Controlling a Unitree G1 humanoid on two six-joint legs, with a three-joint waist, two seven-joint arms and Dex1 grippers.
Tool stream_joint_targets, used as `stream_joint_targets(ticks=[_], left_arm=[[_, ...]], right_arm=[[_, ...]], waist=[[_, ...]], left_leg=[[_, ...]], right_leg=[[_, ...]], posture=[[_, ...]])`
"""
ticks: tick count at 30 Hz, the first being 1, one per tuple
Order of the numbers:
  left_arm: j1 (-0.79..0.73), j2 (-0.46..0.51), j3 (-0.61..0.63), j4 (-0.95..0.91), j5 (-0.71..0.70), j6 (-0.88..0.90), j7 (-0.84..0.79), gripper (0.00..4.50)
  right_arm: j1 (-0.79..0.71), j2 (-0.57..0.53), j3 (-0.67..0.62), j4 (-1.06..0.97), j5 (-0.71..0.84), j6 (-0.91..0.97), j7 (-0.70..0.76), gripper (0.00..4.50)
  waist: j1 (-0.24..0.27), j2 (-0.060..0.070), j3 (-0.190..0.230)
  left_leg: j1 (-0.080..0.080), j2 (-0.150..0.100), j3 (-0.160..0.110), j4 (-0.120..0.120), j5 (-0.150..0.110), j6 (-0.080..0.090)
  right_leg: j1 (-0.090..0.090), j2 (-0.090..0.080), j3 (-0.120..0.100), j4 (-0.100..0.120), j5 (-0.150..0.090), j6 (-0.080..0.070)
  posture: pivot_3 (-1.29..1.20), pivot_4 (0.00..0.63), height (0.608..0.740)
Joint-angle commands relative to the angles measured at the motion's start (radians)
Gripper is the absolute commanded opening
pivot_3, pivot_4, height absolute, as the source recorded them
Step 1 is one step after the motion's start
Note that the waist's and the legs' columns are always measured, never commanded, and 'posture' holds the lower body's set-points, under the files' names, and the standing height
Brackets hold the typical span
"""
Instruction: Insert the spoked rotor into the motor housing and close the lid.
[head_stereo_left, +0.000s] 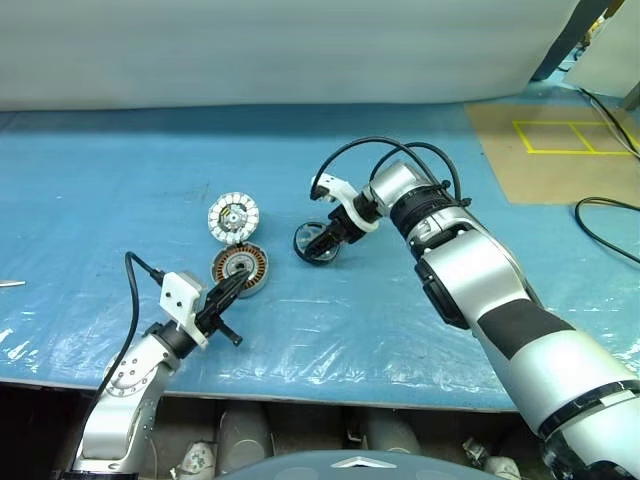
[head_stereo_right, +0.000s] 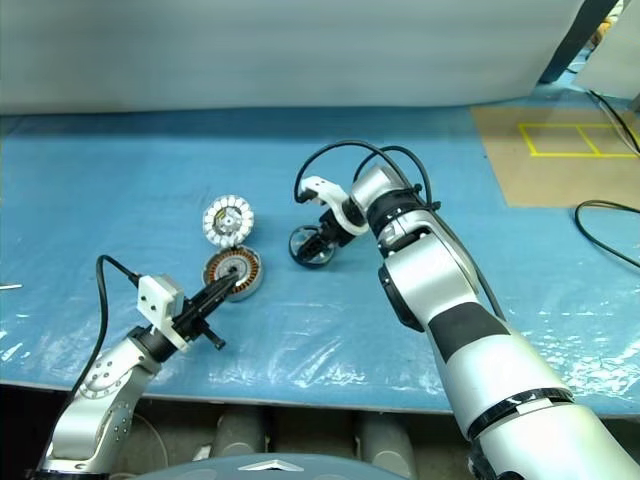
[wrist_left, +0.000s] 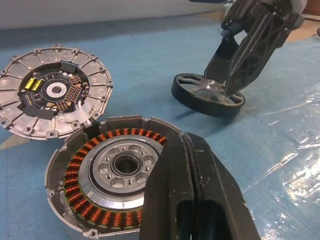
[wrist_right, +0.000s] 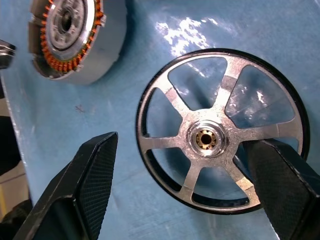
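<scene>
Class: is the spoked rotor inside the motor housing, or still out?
Out. The spoked rotor lies on the blue sheet beside the motor housing, whose copper windings stay uncovered.

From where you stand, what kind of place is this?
Probably a workshop or robot test bench: a table covered in blue sheeting, motor parts laid out on it, such as the motor housing with copper windings, and yellow tape marks on a brown board.
</scene>
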Motion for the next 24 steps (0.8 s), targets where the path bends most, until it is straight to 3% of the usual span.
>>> stream_joint_targets(ticks=[1,7,10,14,24], left_arm=[[-0.005,0.005,-0.004,-0.011,0.004,-0.012,-0.002,0.03],[-0.007,0.007,-0.005,0.002,0.006,-0.019,-0.008,0.03],[-0.006,0.007,-0.004,0.019,0.008,-0.03,-0.014,0.0],[-0.005,0.006,-0.003,0.045,0.011,-0.049,-0.027,0.0],[-0.009,-0.003,-0.015,0.081,0.02,-0.077,-0.038,0.0]], right_arm=[[-0.03,-0.005,-0.032,-0.014,0.023,0.01,-0.006,4.13],[-0.018,-0.005,-0.036,-0.014,0.012,-0.004,-0.032,4.13],[-0.013,-0.003,-0.04,-0.013,0.013,-0.005,-0.047,3.54],[-0.014,0.0,-0.05,-0.013,0.019,0.002,-0.064,2.22],[0.006,-0.001,-0.038,-0.011,-0.009,-0.02,-0.094,2.22]], waist=[[0.001,0.0,0.0],[0.0,0.0,0.0],[0.0,0.0,0.0],[0.0,0.0,0.0],[0.001,0.0,0.0]], left_leg=[[0.0,0.0,0.0,0.0,0.0,0.0],[0.0,0.0,0.0,0.0,0.0,0.0],[0.0,0.0,0.0,0.0,0.0,0.0],[0.0,0.0,0.0,0.0,0.0,0.0],[0.0,0.0,0.0,0.001,0.0,0.0]], right_leg=[[0.0,0.0,0.0,0.0,0.0,0.0],[0.0,0.0,0.0,0.0,0.0,0.0],[0.0,0.0,0.0,0.0,0.0,0.0],[0.0,0.0,0.0,0.0,0.0,0.0],[0.0,0.0,0.0,0.0,0.0,0.0]], posture=[[0.0,0.15,0.74],[0.0,0.15,0.74],[0.0,0.15,0.74],[0.0,0.15,0.74],[0.0,0.15,0.74]])
